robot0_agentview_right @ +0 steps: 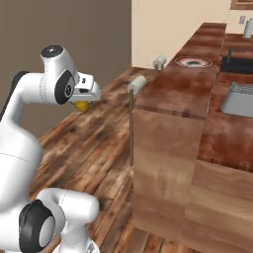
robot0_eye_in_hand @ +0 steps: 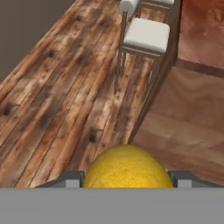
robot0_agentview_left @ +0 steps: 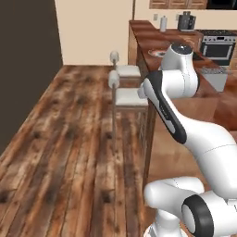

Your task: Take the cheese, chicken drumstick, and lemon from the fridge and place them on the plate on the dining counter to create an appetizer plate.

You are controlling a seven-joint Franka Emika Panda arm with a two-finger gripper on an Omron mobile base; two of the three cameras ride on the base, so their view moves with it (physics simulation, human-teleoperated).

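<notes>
The claw (robot0_eye_in_hand: 127,180) is clamped on the lemon (robot0_eye_in_hand: 127,168), carried above the wooden floor beside the dining desk (robot0_agentview_right: 178,91). Light, firm, round and likely slippery, it seems best held across its middle.

floor (robot0_agentview_left: 69,152): dark wood planks | wall (robot0_agentview_left: 90,28): beige | stools (robot0_agentview_left: 131,97): white-cushioned

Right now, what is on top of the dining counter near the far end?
The plate lies flat on the dining counter, and it looks bare in the right base view. The arm covers part of it in the left base view. The lemon sits in the gripper, not there yet.
</notes>
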